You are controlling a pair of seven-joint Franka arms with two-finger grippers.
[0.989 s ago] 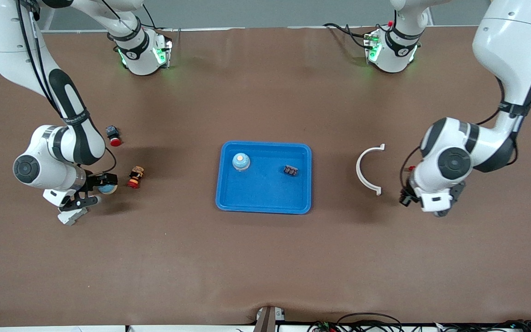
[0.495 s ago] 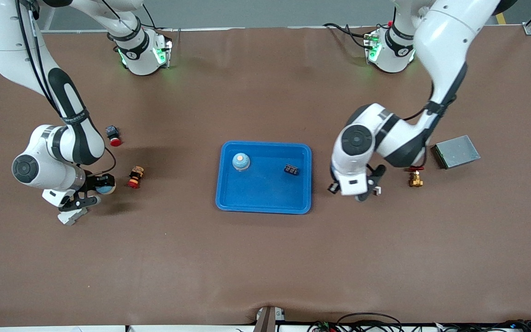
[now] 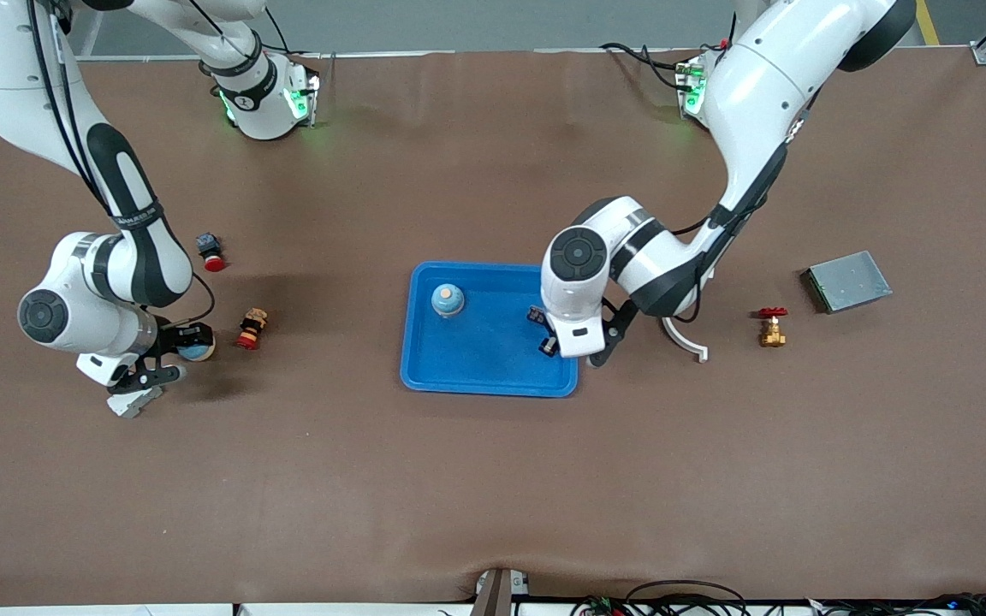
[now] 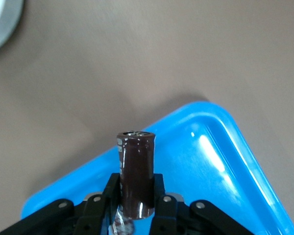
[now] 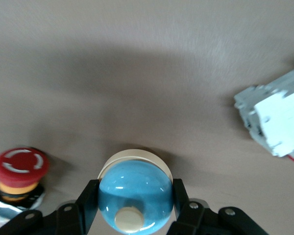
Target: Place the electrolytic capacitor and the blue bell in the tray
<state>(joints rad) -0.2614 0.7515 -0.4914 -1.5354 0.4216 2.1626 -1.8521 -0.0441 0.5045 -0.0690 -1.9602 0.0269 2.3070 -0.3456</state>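
Note:
The bright blue tray [image 3: 493, 385] lies mid-table and holds a blue bell [image 3: 448, 299] and a small dark part [image 3: 536, 315]. My left gripper [image 3: 551, 345] is over the tray corner toward the left arm's end. In the left wrist view the left gripper [image 4: 136, 185] is shut on a dark brown electrolytic capacitor [image 4: 136, 166], above the tray's floor [image 4: 225, 161]. My right gripper [image 3: 187, 351] is low at the right arm's end. In the right wrist view the right gripper [image 5: 135, 188] has its fingers closed against the sides of a second blue bell [image 5: 134, 193] with a cream base.
A white curved part [image 3: 686, 338], a red-handled brass valve [image 3: 772, 327] and a grey metal box [image 3: 848, 281] lie toward the left arm's end. A red push button [image 3: 211, 254], a red-and-yellow button [image 3: 251, 328] and a white block [image 3: 133, 400] lie near the right gripper.
My left arm has swung from its end of the table, over the white curved part, to the tray's corner. The right arm has barely moved.

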